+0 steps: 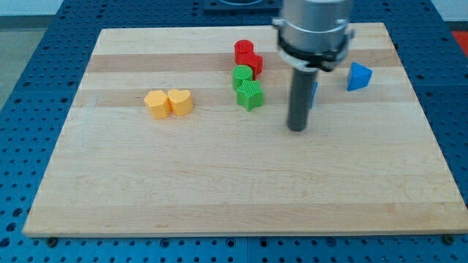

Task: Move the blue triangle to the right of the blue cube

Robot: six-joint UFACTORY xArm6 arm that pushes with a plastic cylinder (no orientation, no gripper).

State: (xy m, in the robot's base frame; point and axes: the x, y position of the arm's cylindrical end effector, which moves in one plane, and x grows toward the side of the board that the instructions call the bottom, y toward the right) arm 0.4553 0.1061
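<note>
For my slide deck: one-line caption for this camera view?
My tip rests right of the green blocks, hiding most of the blue cube; the blue triangle sits further right.

Blue triangle [358, 77] to the view's right of blue cube [315, 91], my tip [296, 129] below both.

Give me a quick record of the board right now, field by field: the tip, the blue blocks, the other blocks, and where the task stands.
tip: my tip rests on bare wooden board, below the blue cube
blue cube: mostly hidden behind the rod, only a sliver shows
blue triangle: right of the cube, apart from it
red blocks: two touching, shapes unclear
green blocks: two touching, under the red
yellow blocks: pair side by side, view's left
task: triangle already lies right of the cube
</note>
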